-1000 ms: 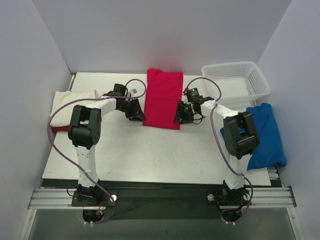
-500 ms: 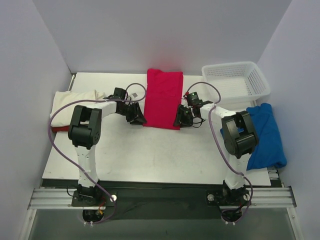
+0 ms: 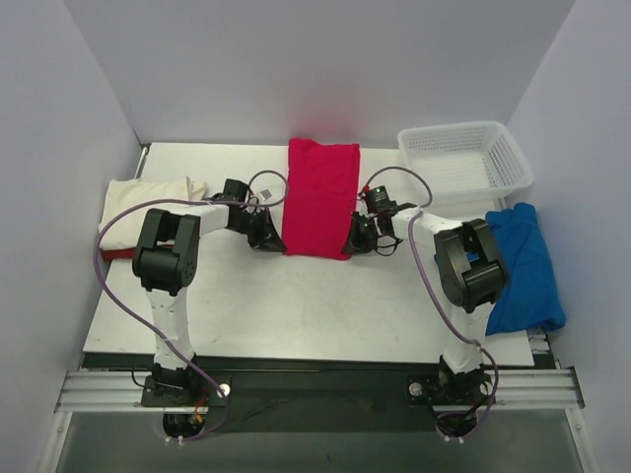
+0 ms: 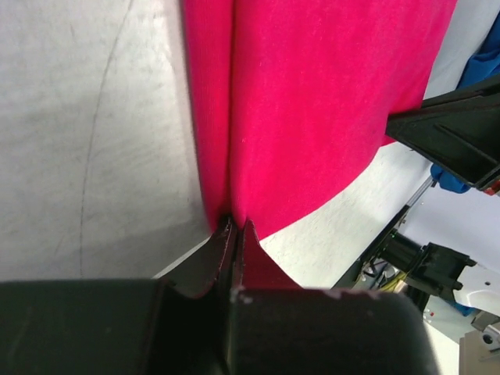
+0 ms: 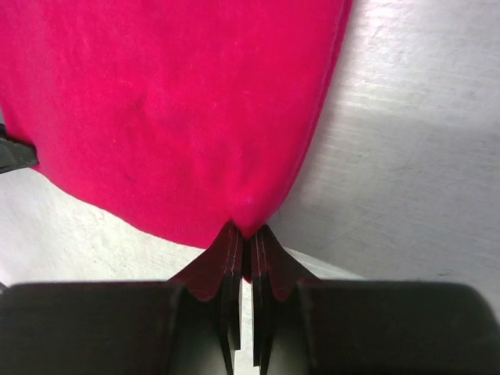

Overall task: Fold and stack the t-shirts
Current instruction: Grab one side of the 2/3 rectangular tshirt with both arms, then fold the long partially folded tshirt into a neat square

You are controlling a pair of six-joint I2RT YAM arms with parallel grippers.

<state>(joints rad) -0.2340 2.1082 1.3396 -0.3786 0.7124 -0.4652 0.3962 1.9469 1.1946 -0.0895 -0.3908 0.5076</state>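
The crimson red t-shirt [image 3: 319, 195] lies as a long folded strip at the table's middle back. My left gripper [image 3: 268, 236] is shut on its near left corner, the cloth [image 4: 312, 101] pinched between the jaws. My right gripper [image 3: 357, 239] is shut on its near right corner; the cloth [image 5: 172, 109] bunches at the tips. The near edge is lifted a little. The cream t-shirt [image 3: 143, 207] lies folded at the left edge. The royal blue t-shirt [image 3: 523, 266] lies crumpled at the right edge.
A white lattice basket [image 3: 465, 163] stands at the back right. Something red [image 3: 118, 254] peeks out under the cream shirt. White walls close in the back and sides. Bare table [image 3: 315, 305] lies in front of the arms.
Both grippers have moved in toward the red shirt's near corners and a little toward the front, and the shirt's near edge has narrowed between them.
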